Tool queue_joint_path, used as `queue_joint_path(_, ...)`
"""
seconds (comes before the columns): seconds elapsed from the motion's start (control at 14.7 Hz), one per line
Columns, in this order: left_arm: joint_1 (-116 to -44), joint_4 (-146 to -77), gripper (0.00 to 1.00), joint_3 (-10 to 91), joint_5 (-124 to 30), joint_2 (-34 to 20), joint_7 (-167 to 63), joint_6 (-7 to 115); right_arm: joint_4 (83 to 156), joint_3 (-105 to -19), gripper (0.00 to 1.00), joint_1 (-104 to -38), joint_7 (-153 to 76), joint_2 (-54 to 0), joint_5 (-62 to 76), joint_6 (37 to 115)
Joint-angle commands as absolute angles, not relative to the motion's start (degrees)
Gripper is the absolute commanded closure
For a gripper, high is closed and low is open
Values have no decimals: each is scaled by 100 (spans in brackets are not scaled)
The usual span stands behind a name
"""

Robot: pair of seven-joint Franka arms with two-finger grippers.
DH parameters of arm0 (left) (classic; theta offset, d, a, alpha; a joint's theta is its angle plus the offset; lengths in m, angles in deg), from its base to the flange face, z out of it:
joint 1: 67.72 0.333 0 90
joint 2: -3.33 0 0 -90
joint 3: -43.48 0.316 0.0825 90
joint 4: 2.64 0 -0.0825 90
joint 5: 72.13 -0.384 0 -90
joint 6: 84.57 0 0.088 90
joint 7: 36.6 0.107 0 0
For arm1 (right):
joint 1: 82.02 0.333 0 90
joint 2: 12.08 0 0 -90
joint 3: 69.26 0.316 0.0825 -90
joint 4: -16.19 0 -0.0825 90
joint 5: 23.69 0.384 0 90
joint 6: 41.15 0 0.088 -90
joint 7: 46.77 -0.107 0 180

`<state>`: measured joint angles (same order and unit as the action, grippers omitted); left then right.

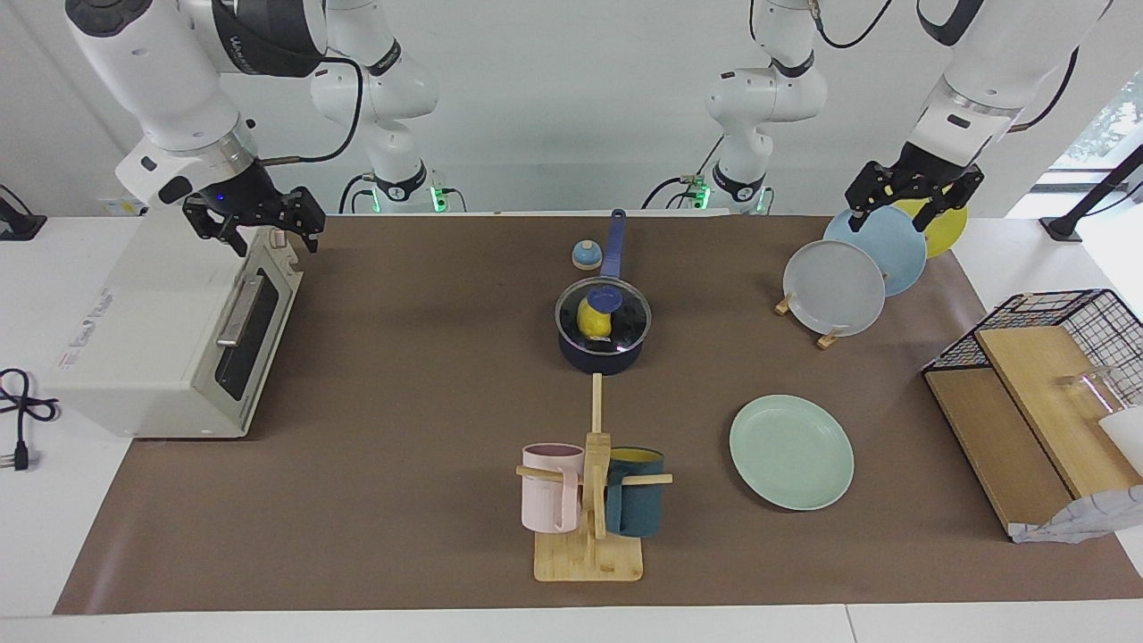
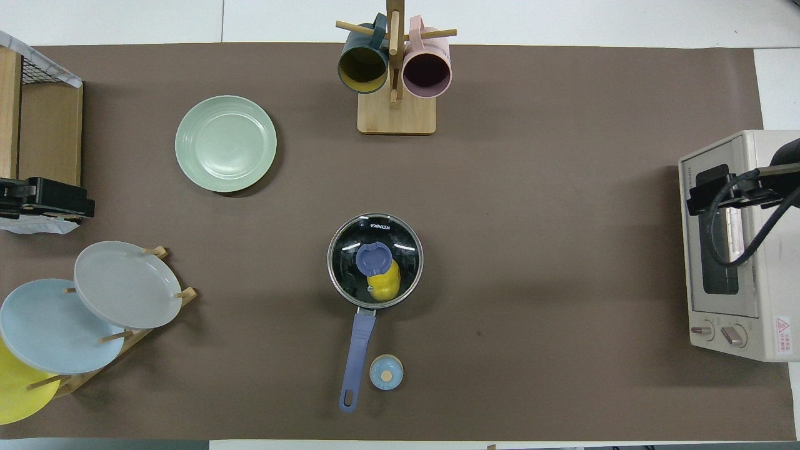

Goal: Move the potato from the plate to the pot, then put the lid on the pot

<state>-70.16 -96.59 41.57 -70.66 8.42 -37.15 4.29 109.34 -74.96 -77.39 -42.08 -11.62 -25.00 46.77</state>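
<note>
Facing view. A brown mat (image 1: 429,375) is laid over a white table, with a pale wall at the robots' end. The pot (image 1: 603,344) is taken as the landmark and is set near the middle of the mat, its handle pointed toward the robots. The lid (image 1: 625,308) is seated on the pot, and the potato (image 1: 591,319) is seen inside through the glass. The plate (image 1: 791,464) is placed farther from the robots than the pot, toward the left arm's end, and is bare. The mug rack (image 1: 589,500) is placed farther from the robots than the pot, and a bell (image 1: 586,255) is set beside the pot handle. The right gripper (image 1: 254,234) is held over the toaster oven (image 1: 170,339), well apart from the pot; its fingers are spread and nothing is held. The left gripper (image 1: 911,201) is held over the plate stand (image 1: 857,268), fingers likewise spread and empty.

Overhead view. The same mat (image 2: 531,250) fills the frame. The pot (image 2: 375,260) is centred, lid (image 2: 400,247) on, potato (image 2: 384,282) within. The plate (image 2: 225,143) lies farther out than the pot, toward the left arm's end. The left gripper (image 2: 44,199) and the right gripper (image 2: 719,190) are seen at the frame's two edges, both well apart from the pot.
</note>
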Motion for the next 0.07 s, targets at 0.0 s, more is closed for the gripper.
queue_joint_path(0.0,-6965,-9659,0,4146,-7046,904,-3643,350,11102,-7489,0,-7789,-4009,-1014,-2395,4736)
